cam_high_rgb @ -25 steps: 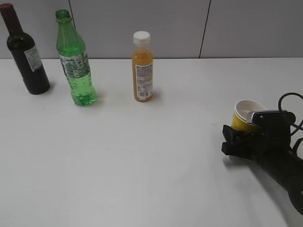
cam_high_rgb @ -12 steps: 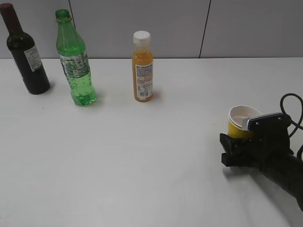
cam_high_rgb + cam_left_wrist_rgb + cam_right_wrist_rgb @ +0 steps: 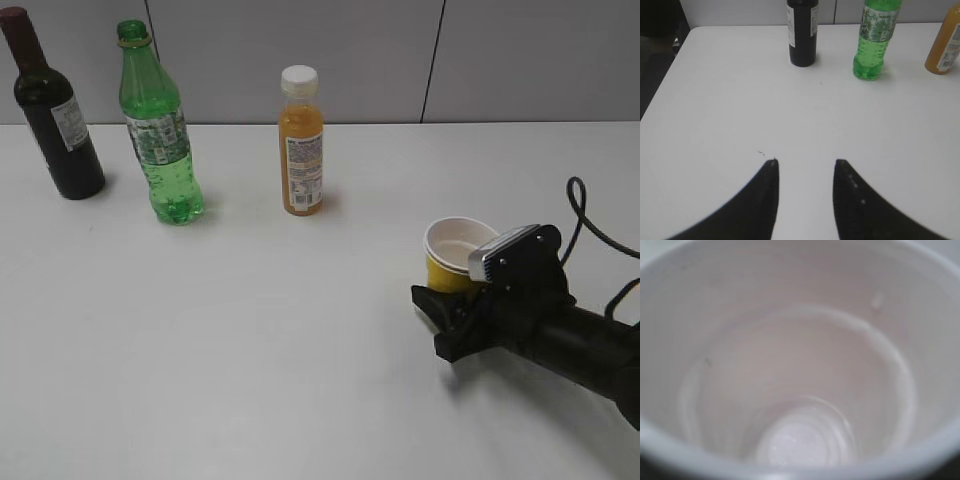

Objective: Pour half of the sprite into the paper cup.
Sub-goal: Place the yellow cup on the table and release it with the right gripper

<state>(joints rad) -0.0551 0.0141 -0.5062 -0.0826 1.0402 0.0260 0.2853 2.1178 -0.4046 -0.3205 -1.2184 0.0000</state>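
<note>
Leftward across the white table (image 3: 300, 330) the right gripper (image 3: 450, 315) has carried the paper cup (image 3: 455, 255); a second ago the cup sat nearer the right edge, and now it is closer to the middle, though well apart from the bottles. From the exterior view the arm lies low and nearly level, reaching in from the right, its jaws clenched on the cup's yellow wall below the white rim. The sprite (image 3: 158, 130) stands upright and capped at the back left, between a dark wine bottle (image 3: 55, 110) and an orange juice bottle (image 3: 301, 140).

From the left wrist, the left gripper (image 3: 805, 172) hangs released over bare table, its black fingers (image 3: 762, 200) apart with nothing between them. The sprite (image 3: 874, 40) stands ahead and right of it, beside the wine bottle (image 3: 802, 32).

From the right wrist, the cup's white inside (image 3: 800, 370) fills everything; it looks empty.

I judge the cup light and easily crushed, so a gentle hold suits it. The sprite seems partly full, smooth and slightly yielding; the labelled waist looks the surest place to grasp.
</note>
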